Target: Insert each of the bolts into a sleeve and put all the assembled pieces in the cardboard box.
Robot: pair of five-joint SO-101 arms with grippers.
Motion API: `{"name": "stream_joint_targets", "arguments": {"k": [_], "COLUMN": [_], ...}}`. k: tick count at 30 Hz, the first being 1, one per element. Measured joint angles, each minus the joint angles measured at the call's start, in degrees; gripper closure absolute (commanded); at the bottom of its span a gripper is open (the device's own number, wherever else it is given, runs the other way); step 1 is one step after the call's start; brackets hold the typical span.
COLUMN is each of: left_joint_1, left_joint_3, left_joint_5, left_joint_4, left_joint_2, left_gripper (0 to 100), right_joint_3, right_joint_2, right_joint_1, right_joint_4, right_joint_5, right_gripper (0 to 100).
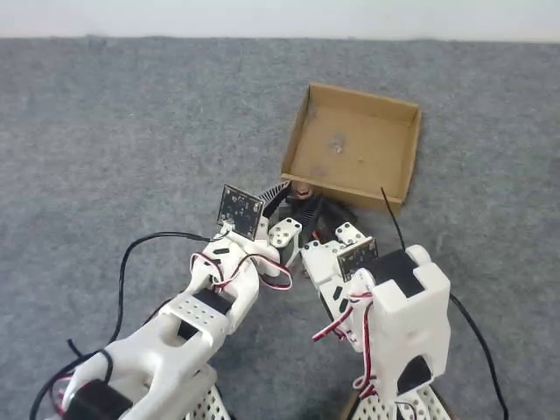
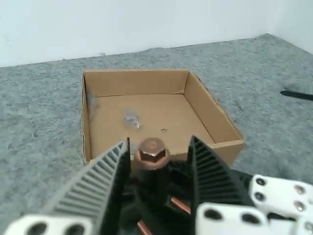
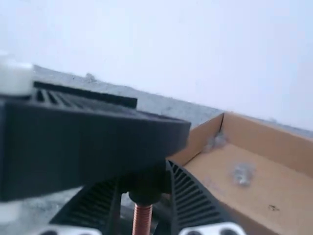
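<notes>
Left wrist view: a copper hex-headed bolt [image 2: 151, 152] stands upright in a black sleeve [image 2: 157, 180]. The left gripper [image 2: 159, 143] has the sleeve between part-open ribbed black jaws, just before the near wall of the open brown cardboard box [image 2: 134, 78]. The right gripper [image 1: 326, 216] sits close beside; it grips the bolt. Grey carpet [image 1: 131, 131] lies beneath.

Grey carpet [image 1: 131, 131], perhaps felt, meets white wall [image 2: 146, 24]
</notes>
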Motion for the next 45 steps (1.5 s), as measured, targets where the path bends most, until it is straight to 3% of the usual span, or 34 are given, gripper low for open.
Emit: {"name": "stream_joint_targets", "arguments": {"k": [8,13,24,28,34,45], "left_joint_1": [0.0,-0.1,-0.3,-4.8,-17.3,-31.6], "left_joint_3": [0.0,-0.3,-0.3,-0.3,-0.3,-0.3], "left_joint_5": [0.0,0.0,0.0,0.0,0.0,-0.1], "left_joint_4": [3.1,17.3,47.6,56.0,62.4,79.3], "left_joint_2": [0.0,-7.5,-41.0,-49.9,-60.0,-68.7], "left_gripper": [82,82,82,82,82,82], "right_joint_3": [0.0,0.0,0.0,0.0,0.0,0.0], "right_joint_2": [0.0,0.0,0.0,0.0,0.0,0.0], "right_joint_1": [0.4,0.6,0.8,1.0,0.9,1.5], "right_joint_4": [0.0,0.0,0.0,0.0,0.0,0.0], "right_joint_5": [0.0,0.0,0.0,0.0,0.0,0.0], "right_gripper": [99.2,99.2,99.2,99.2,99.2,99.1]}}
